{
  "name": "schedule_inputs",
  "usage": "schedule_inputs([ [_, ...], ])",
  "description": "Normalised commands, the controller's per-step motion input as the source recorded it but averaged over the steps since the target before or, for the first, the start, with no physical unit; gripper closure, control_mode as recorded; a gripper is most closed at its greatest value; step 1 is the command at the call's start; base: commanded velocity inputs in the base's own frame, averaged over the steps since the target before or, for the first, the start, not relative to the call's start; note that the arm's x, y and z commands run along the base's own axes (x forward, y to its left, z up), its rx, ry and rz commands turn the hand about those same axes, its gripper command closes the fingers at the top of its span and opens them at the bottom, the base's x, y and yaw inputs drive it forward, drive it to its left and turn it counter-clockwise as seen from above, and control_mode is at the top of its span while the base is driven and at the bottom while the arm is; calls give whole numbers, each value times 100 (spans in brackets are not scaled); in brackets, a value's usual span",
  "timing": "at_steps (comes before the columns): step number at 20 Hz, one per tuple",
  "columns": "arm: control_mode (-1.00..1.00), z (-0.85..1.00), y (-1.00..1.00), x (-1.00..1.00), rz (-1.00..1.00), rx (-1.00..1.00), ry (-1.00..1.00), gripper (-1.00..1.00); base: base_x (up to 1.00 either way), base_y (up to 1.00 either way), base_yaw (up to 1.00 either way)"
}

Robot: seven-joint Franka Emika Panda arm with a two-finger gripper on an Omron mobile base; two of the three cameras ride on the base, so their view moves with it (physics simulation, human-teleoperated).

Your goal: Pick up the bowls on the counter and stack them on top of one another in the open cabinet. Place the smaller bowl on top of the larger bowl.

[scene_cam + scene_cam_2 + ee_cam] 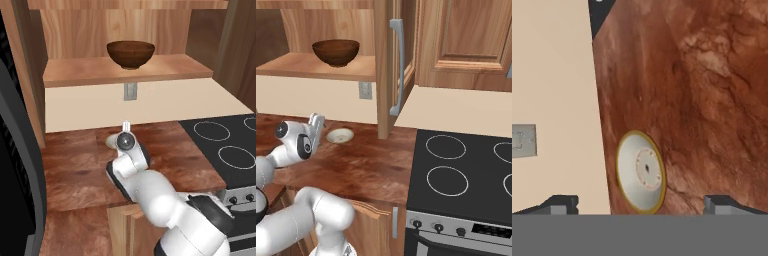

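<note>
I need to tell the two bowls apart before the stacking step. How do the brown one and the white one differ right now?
The brown bowl is deep, dark wood and the bigger of the two; the white bowl is shallow, pale and smaller. The brown bowl already sits on the cabinet shelf; the white bowl is on the counter, near the open gripper. Both are round and upright.

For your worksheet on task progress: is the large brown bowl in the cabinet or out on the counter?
In: the larger bowl sits upright on the cabinet shelf.
</note>
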Motion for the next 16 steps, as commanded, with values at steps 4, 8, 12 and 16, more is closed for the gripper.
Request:
schedule_inputs([
  [4,-100,-20,4,31,-3,2,6,-100,0,0,0],
  [8,-100,-24,5,25,-2,0,2,-100,0,0,0],
  [12,-100,-24,9,22,-2,0,0,-100,0,0,0],
  [16,-100,-23,10,21,-2,0,0,-100,0,0,0],
])
